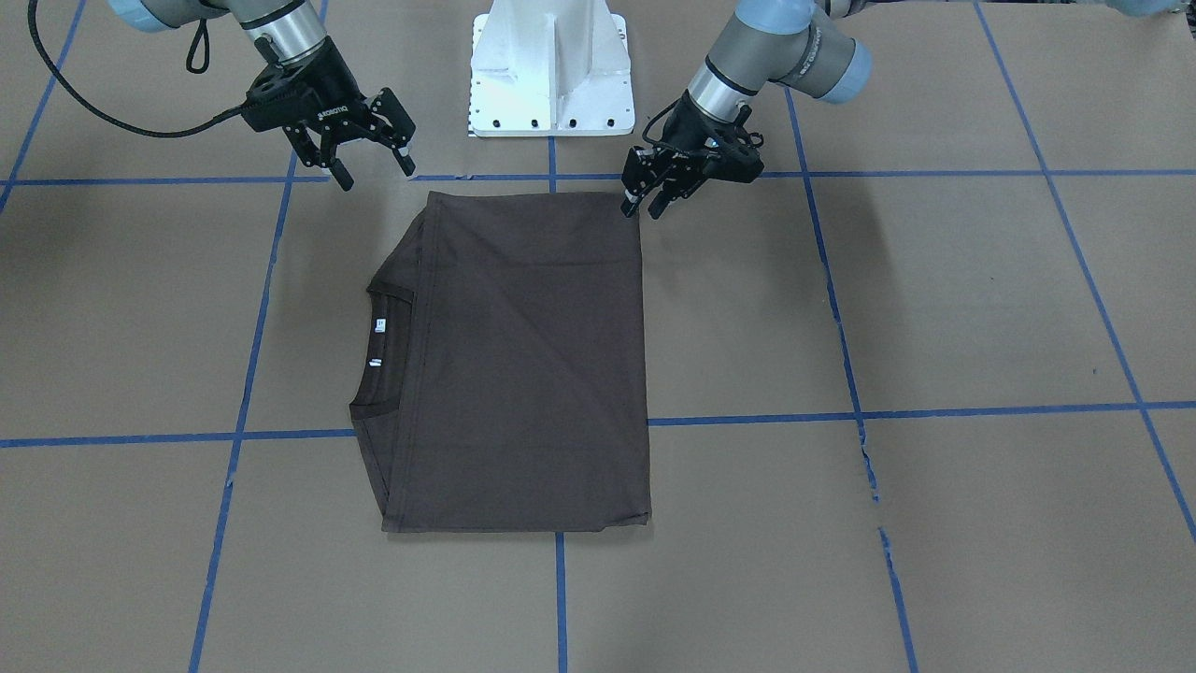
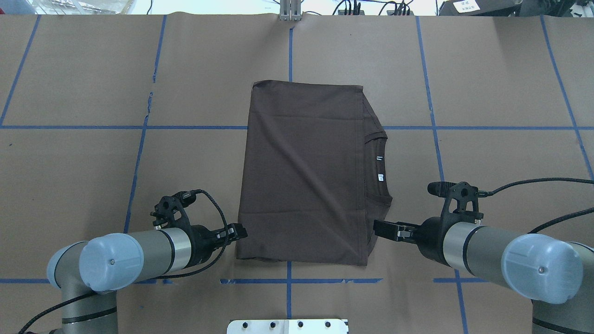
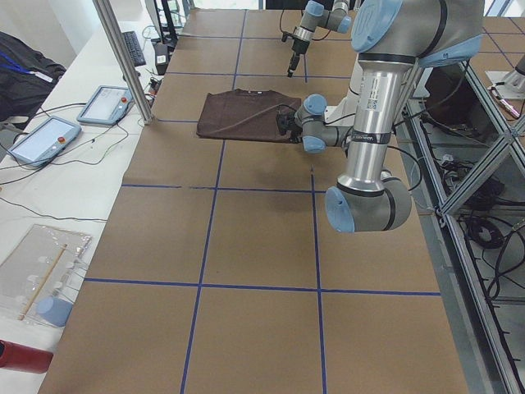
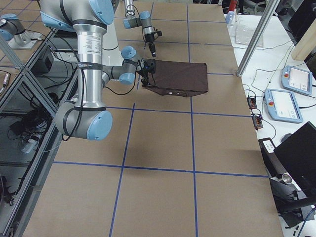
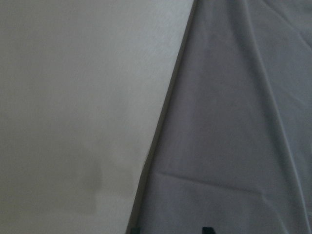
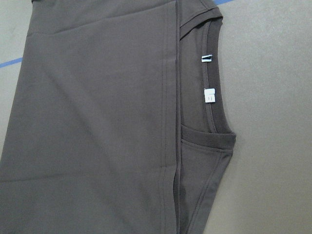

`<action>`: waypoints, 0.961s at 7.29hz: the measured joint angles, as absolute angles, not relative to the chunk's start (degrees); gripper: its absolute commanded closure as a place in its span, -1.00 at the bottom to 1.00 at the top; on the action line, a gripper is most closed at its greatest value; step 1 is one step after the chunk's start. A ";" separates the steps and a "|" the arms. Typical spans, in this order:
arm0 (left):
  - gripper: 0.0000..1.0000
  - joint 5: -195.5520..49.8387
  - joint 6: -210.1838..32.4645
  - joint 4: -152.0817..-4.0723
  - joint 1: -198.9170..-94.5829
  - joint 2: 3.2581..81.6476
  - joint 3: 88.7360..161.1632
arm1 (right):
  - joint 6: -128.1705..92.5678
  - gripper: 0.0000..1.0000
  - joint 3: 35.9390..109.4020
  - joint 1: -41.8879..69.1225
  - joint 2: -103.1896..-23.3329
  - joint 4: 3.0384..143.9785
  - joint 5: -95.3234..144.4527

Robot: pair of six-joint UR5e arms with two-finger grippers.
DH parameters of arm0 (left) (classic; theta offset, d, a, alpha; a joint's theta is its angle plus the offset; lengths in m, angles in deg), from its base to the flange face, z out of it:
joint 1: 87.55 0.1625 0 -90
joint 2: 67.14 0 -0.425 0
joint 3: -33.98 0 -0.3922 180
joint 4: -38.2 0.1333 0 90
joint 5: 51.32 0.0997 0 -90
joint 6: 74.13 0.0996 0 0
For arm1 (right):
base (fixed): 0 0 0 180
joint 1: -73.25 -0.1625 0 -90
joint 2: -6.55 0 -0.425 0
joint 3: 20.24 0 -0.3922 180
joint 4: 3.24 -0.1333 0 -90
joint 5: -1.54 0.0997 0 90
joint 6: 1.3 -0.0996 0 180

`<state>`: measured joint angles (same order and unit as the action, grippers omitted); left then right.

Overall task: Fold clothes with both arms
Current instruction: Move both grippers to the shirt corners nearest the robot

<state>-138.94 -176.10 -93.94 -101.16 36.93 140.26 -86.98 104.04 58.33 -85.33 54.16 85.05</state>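
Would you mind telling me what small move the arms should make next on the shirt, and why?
Probably lower both grippers and pinch the near corners of the T-shirt. The left gripper hovers open at one corner, the right gripper open beside the collar-side one; neither holds cloth. It lies flat as a rectangle, so a fold away from the robot seems due.

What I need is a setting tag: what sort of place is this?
Probably a robotics lab: a left arm and right arm flank a T-shirt on a table papered brown and gridded with blue tape; teach pendants lie on a side bench.
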 measured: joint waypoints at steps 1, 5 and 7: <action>-0.14 -138.72 -176.33 -93.81 -100.47 36.88 140.17 | -86.99 -1.00 104.04 58.32 -85.35 54.16 85.04; -0.14 -138.47 -177.84 -92.35 -97.53 37.22 139.86 | -87.08 -1.00 103.96 58.31 -85.51 54.15 84.56; -0.13 -137.50 -178.07 -92.18 -97.23 37.63 139.75 | -87.08 -1.00 103.95 58.26 -85.55 54.15 84.52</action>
